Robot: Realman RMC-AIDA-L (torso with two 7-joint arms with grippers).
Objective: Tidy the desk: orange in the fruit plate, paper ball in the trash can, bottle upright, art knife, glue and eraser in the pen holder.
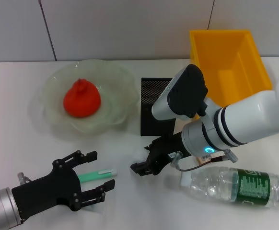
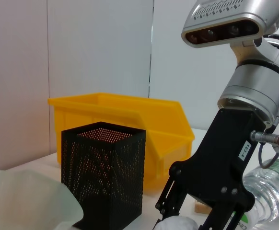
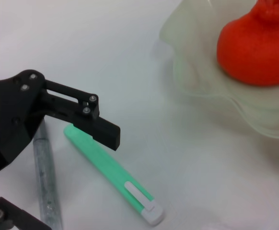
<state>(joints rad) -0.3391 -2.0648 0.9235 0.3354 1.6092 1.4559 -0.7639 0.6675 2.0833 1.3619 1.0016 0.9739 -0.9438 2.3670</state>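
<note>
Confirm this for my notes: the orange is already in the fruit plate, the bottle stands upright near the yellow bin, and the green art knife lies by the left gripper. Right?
Not quite. The bottle is lying on its side on the table, not upright, as the head view shows. The rest holds: the orange sits in the fruit plate, and the green art knife lies by the left gripper.

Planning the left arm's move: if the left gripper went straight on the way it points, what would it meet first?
Probably the right gripper and the white paper ball at its fingers.
</note>
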